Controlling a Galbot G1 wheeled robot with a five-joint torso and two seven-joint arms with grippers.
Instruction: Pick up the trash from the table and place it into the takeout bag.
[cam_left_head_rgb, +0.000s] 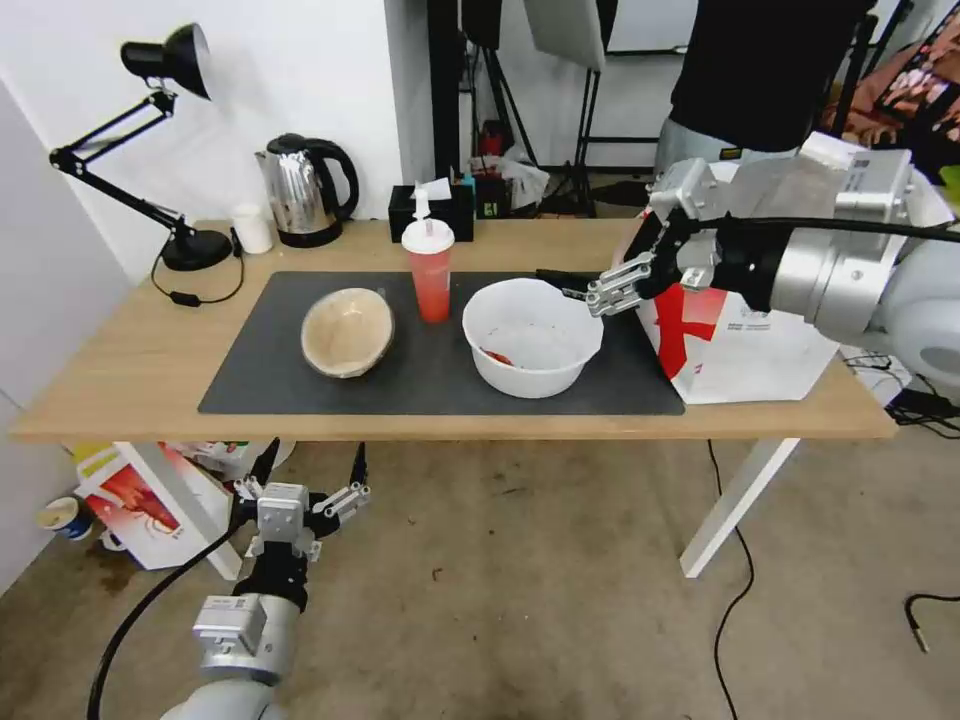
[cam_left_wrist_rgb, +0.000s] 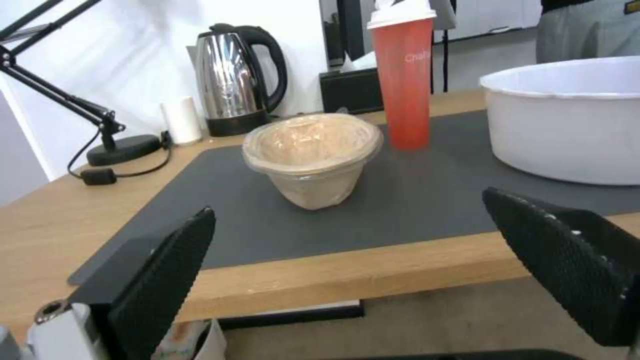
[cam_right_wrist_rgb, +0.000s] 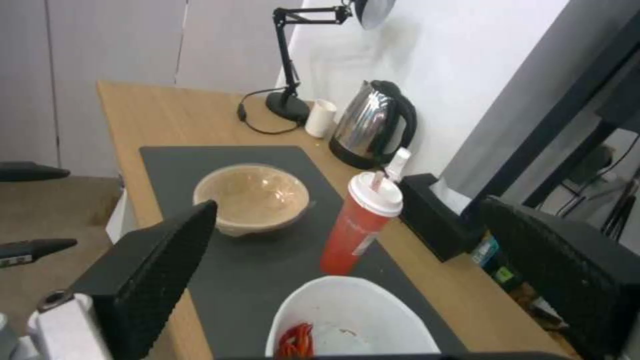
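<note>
**Light-wood table: three disposables on mat, both grippers empty**

Concrete floor, white wall behind; long light-wood table (cam_left_head_rgb: 130, 370) on white legs, carrying a dark grey mat (cam_left_head_rgb: 440, 385). On the mat, from the robot's left to right: tan paper bowl (cam_left_head_rgb: 347, 332), tipped toward the camera; red drink cup (cam_left_head_rgb: 430, 270) with white lid and straw, upright; wide white plastic bowl (cam_left_head_rgb: 532, 338), upright, clump of red pieces inside. All three apart from one another. White and red takeout bag (cam_left_head_rgb: 740, 350) standing at the table's right end, just beside the mat's right edge.

Right gripper (cam_left_head_rgb: 578, 288) level above the far right rim of the white plastic bowl, in front of the takeout bag; fingers spread wide, holding nothing. Contact with the rim not discernible. Left gripper (cam_left_head_rgb: 308, 468) just above table height, in front of the near edge, fingers spread wide, pointed at the tan paper bowl, holding nothing.

Along the back edge: black desk lamp (cam_left_head_rgb: 165, 60), small white cup (cam_left_head_rgb: 252, 228), steel kettle (cam_left_head_rgb: 303, 190), black tissue box (cam_left_head_rgb: 432, 208)
</note>
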